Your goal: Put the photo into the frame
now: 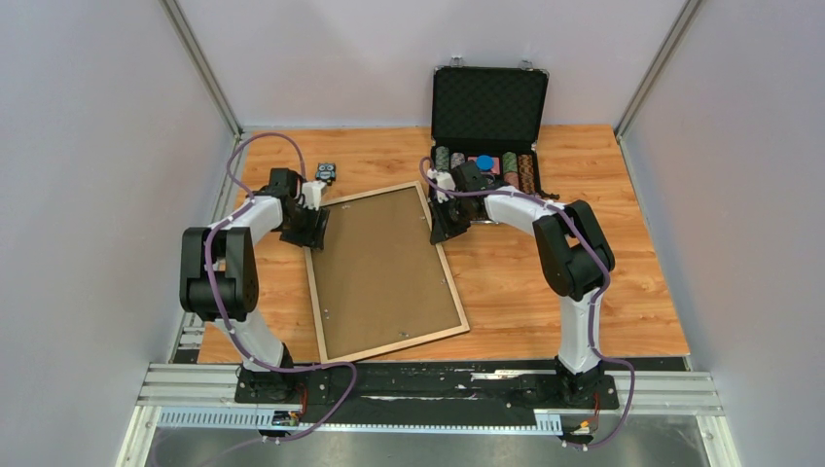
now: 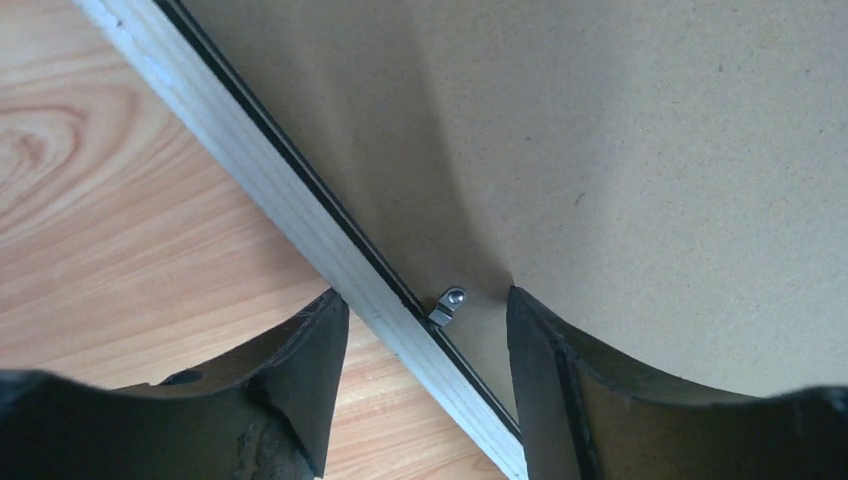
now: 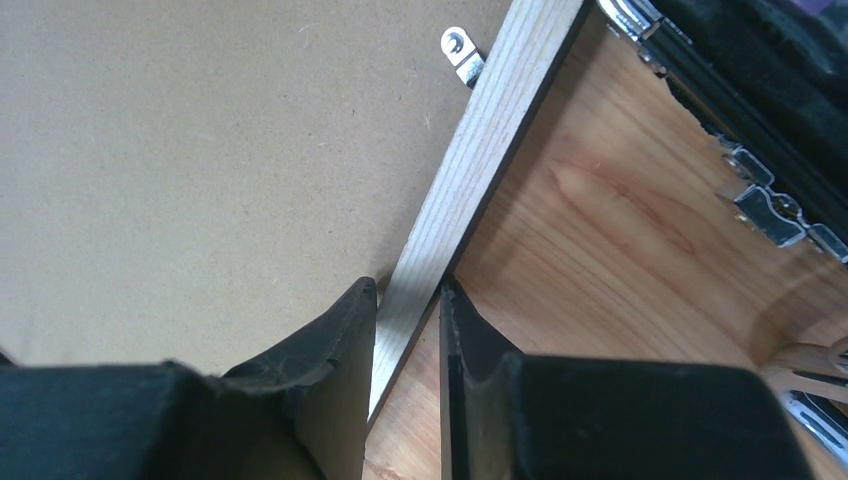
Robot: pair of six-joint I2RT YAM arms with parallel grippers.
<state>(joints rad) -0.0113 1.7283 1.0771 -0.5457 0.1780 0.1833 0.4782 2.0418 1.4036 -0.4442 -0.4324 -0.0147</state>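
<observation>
Right tool [image 3: 408, 292] is clamped on the frame [image 3: 475, 150] by its 2 o'clock rail. The left tool [image 2: 425, 300], fingers apart, straddles the 10 o'clock rail beside a metal tab [image 2: 450, 303]. A brown backing panel [image 1: 384, 263] fills the frame, which lies flat on the tabletop [image 1: 545, 292], with a black case [image 1: 486, 102] at 1 o'clock.

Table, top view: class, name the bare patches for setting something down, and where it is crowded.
Largest bare patch: table between the frame and the right arm. Another: far right, beyond that arm. A strip at the back between the small black object and the chip case. Crowded: the back right, where the case, the right gripper and the frame's corner meet.
</observation>
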